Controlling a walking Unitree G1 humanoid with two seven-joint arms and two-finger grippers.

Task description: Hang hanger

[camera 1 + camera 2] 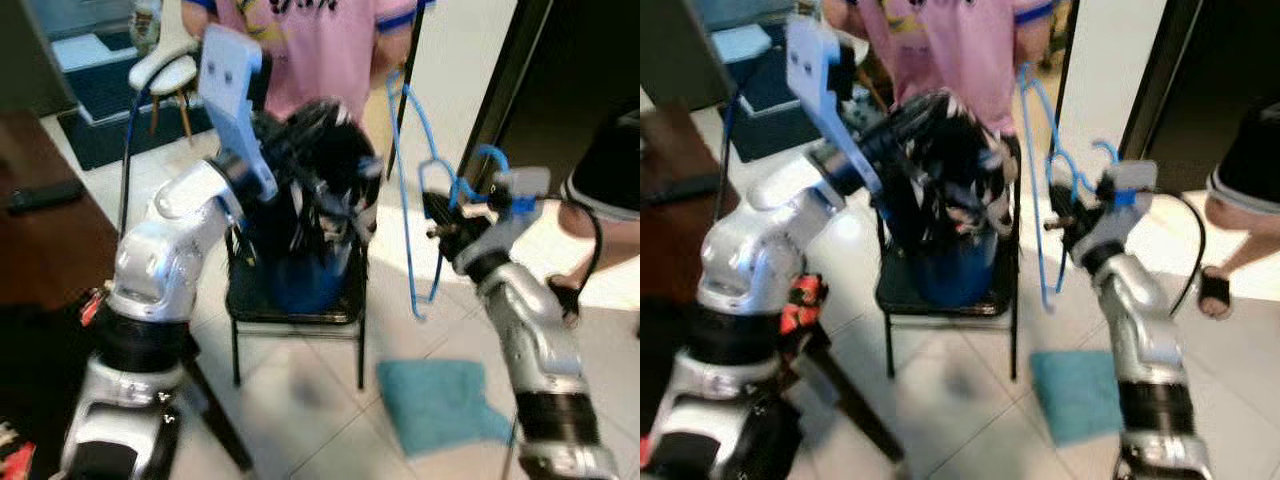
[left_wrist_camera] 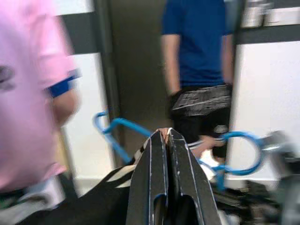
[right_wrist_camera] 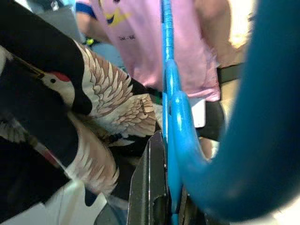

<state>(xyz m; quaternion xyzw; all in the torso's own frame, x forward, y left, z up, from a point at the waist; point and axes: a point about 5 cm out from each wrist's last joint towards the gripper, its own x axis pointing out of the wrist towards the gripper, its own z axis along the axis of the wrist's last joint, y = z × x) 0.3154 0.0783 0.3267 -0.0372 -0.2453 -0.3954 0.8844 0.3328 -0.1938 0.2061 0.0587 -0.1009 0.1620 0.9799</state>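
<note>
Up at the right, the right pincer (image 1: 437,215) is clamped on a thin blue plastic clothes hanger (image 1: 405,180), its two black fingers closed against the blue bar, as the right wrist view shows with the bar (image 3: 169,140) running straight between them. From that pincer the hanger's frame rises above and drops below, while its curled hook (image 1: 487,160) loops back over the wrist behind the fingertips. The hanger hangs free in the air, touching nothing but the pincer.

Just to the left of the right pincer stands a black metal folding chair (image 1: 295,305) on the pale tiled floor (image 1: 310,420). Hanging from the left pincer above the seat is a dark garment printed with white, red-capped cranes (image 3: 101,105), over something blue (image 1: 305,285).

The left pincer (image 2: 167,140) is raised over that garment, its long black fingers pressed together with no gap and the garment pinched between the tips. Beyond its tips the blue hanger crosses, and farther off stands a person in a dark blue shirt (image 2: 197,42).

Behind the chair, beyond both pincers, is a person in a pink shirt (image 1: 320,45). Below the right pincer a teal cloth (image 1: 440,400) lies flat on the floor. A dark wooden surface (image 1: 45,240) sits far to the left of the left arm.
</note>
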